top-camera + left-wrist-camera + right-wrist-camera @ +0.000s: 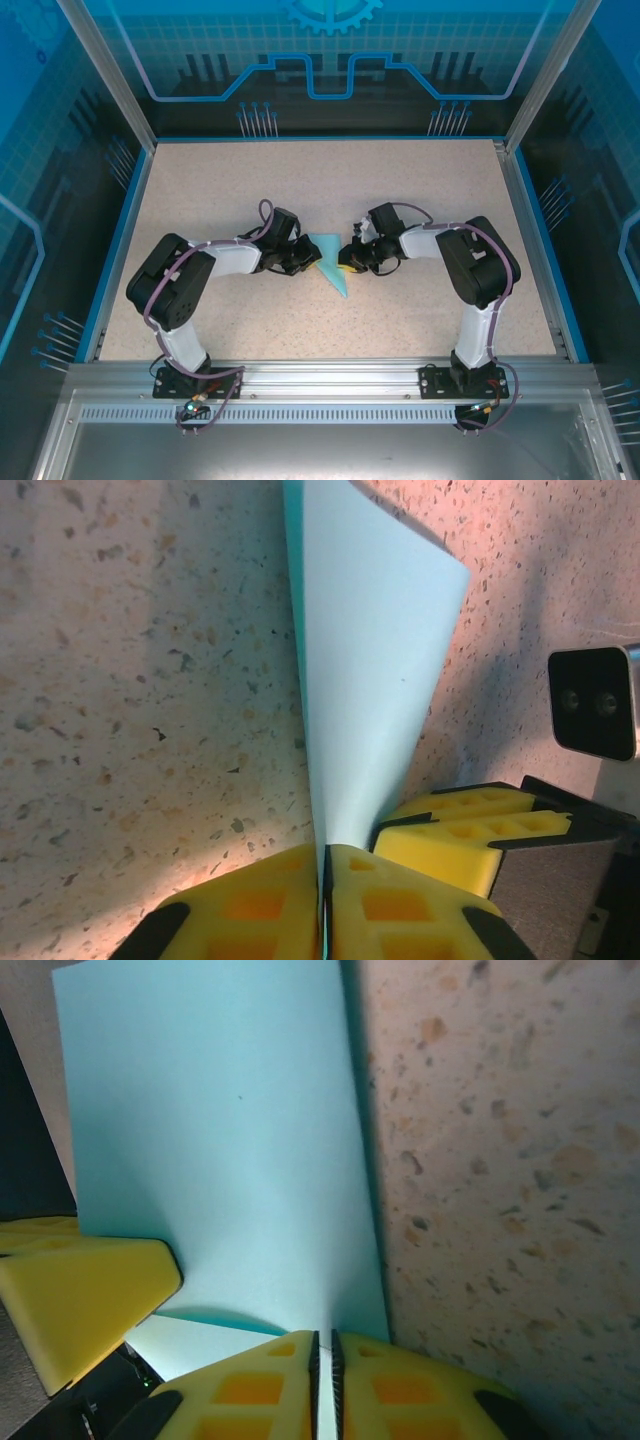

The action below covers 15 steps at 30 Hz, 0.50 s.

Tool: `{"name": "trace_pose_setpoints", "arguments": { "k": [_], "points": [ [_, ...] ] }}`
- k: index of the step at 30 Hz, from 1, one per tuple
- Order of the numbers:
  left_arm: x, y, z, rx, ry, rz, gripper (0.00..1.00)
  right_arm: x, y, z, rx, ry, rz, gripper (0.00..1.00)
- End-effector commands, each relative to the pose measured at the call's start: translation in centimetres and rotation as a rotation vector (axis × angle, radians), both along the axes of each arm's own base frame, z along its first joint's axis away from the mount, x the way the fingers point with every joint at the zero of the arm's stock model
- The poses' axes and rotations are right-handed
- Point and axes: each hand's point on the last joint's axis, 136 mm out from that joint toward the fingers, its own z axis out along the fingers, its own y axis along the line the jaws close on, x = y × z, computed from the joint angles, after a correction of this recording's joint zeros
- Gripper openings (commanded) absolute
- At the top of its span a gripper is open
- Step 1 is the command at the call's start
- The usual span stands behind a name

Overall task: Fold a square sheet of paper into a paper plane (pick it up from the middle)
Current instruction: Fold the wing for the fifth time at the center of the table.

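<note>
Clamped tight, the left gripper (325, 872) holds the folded paper (375, 680). In the left wrist view its two yellow fingers (250, 910) meet with no gap, and the narrow end of the light-cyan sheet is pinched in the seam between them. From that pinch the paper widens away from the fingers over the speckled table (130, 680), with a sharp crease along its left side.

The right gripper (324, 1350) grasps the same paper from the opposite side. In the right wrist view its yellow pads (400, 1390) stand almost together, and the paper's edge sits in the thin slit between them. Each wrist view also shows one yellow finger of the other gripper just beside its own, lying against the sheet.

From above, the paper sits in the middle of the table, directly between the two grippers. It is wide at its far end and tapers to a point toward the near right.

The left arm (180, 290) and right arm (480, 265) rise from the near edge and bend at the elbow. Their forearms reach inward, so the wrists face each other low over the table.
</note>
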Motion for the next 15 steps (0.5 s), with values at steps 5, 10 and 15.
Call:
{"name": "trace_pose_setpoints", "arguments": {
  "k": [5,10,15],
  "points": [
    [0.2,0.3,0.5,0.002,-0.017,-0.016,0.06,0.3,-2.5,1.0,-0.141,-0.078,-0.022,0.24],
    [0.1,0.3,0.8,0.004,-0.009,-0.017,0.05,0.2,-3.2,3.1,-0.238,-0.244,-0.028,0.32],
    [0.2,0.2,1.0,0.008,0.003,-0.018,0.05,-1.6,-3.1,4.7,-0.44,-0.488,0.044,0.36]
  ]
}}
